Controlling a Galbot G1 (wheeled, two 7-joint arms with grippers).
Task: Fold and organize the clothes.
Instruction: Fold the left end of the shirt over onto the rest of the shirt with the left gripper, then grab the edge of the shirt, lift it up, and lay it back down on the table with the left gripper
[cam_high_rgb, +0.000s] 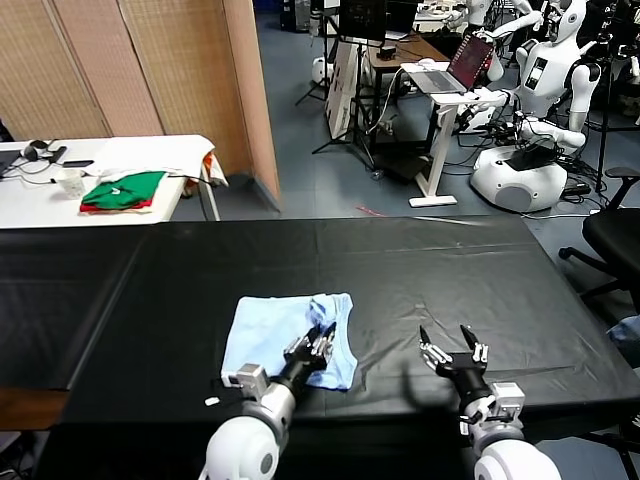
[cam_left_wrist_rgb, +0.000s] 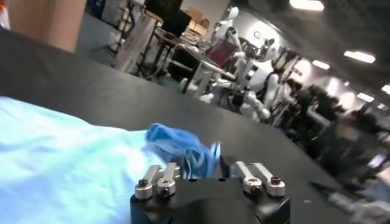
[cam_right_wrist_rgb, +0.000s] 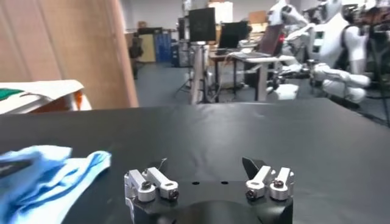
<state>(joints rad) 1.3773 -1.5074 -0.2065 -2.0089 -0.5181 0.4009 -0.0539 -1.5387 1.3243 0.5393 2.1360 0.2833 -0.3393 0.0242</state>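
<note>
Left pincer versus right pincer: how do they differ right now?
The left pincer sits over the blue T-shirt, at its bunched edge; the right pincer hovers over bare black table, away from the cloth. The right pincer is spread wide, holding nothing. Both point away from the robot.

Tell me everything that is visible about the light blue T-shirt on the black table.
The light blue T-shirt is thin, soft fabric, folded into a rough rectangle lying flat on the black table, near its front edge. One far corner is bunched into a small crumpled lump, darker blue in the left wrist view. The left end effector is over its right part, beside that lump; whether it touches the cloth I cannot tell. No lettering is visible.
</note>
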